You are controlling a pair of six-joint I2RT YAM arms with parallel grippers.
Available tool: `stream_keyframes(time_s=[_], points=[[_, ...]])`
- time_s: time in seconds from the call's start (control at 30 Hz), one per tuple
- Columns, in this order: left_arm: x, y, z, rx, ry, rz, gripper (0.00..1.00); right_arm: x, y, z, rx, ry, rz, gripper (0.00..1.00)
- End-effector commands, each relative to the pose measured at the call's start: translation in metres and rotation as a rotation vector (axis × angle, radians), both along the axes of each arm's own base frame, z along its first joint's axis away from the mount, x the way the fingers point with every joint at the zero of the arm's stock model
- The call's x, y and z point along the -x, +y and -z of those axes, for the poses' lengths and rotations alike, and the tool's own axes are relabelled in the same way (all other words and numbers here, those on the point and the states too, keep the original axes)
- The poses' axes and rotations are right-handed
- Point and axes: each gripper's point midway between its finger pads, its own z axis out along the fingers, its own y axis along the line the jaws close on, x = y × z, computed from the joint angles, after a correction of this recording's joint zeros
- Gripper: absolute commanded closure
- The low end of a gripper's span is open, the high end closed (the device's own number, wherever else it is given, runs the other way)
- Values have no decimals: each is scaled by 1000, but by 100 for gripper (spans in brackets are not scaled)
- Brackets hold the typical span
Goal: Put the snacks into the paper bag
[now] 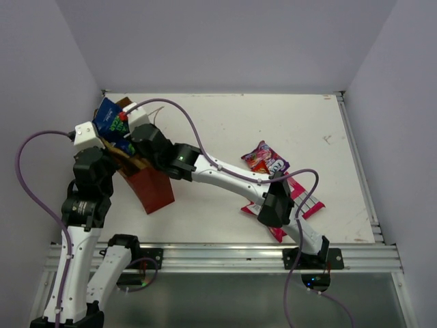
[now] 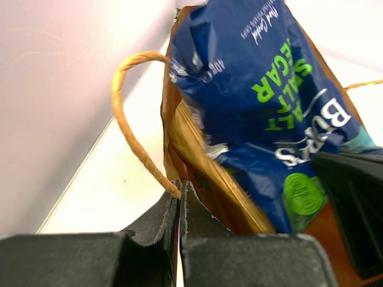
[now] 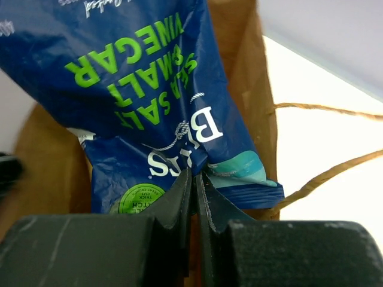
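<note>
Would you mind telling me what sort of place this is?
Probably a robot test cell in a lab: a white table boxed in by blank walls, with two arms bolted to an aluminium rail.

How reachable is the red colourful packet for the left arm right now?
Probably not: the left gripper is shut on the paper bag, and the right arm lies across the way to the red colourful packet.

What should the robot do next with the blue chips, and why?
Probably lower the dark blue packet deeper, then let go: the right hand pinches its edge, it sticks out of the paper bag, and the left hand holds the bag's rim.
</note>
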Motion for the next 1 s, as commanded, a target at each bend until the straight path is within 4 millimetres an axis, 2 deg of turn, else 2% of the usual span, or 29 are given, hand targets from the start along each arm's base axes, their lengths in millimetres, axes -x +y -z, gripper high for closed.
stream_keyframes(time_s=[0.0,0.1,0.2,0.23,0.27,0.33,0.37,0.43,0.5,0.57,0.6,0.63,0.67,0.7,0.73,0.83,0.87,0.97], points=[[4,5,-22,1,-68,-31,100,-24,-30,10,94,-23,109,93],[3,4,-21,2,-65,-30,100,-28,-36,15,123,-16,106,92],[2,4,-20,0,-61,-28,100,-26,-35,24,153,-2,85,84],[2,3,-20,0,-61,-25,100,-25,-36,24,154,1,81,63],[1,3,-20,0,-59,-25,100,-23,-35,25,152,6,74,50],[1,3,-19,1,-59,-20,100,-21,-36,19,142,3,62,26],[0,3,-19,1,-57,-20,100,-20,-34,13,121,-5,48,23],[-1,2,-18,0,-54,-17,100,-14,-34,-5,81,-14,10,14],[-2,1,-16,0,-48,-14,100,-10,-34,-23,35,-31,-9,12],[-2,1,-15,0,-46,-13,100,-1,-42,-65,-59,-63,-34,12],[-3,1,-15,1,-47,-11,100,3,-46,-68,-69,-63,-43,12],[-3,0,-14,2,-46,-8,100,12,-60,-104,-133,-91,-58,12],[-4,0,-13,3,-45,-7,100,16,-65,-122,-178,-114,-69,11],[-5,-1,-11,4,-42,-4,100,20,-72,-127,-187,-119,-70,12],[-6,-2,-11,7,-43,3,100,29,-92,-162,-247,-150,-71,12],[-9,-4,-6,10,-34,15,100,42,-120,-194,-289,-193,-81,12],[-10,-5,-5,10,-29,16,100,50,-142,-221,-331,-227,-72,12],[-11,-7,-5,11,-32,29,100,54,-170,-225,-294,-262,-39,12]])
